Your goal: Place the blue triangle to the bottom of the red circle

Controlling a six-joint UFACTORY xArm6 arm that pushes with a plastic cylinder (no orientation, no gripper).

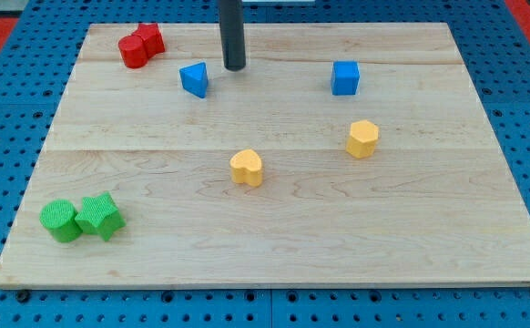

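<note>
I am in a robot lab — a place for tests, not a home. A flat wooden board (274, 246) lies on a blue bench (10, 109) full of small round holes in neat rows, the kind you bolt gear onto. Little toy-like blocks in red, blue, yellow and green sit on the board. My tip (235, 67) is the end of a plain dark rod — a tool for pushing. At the view's top corners I see red holed panels (529, 18).
</note>
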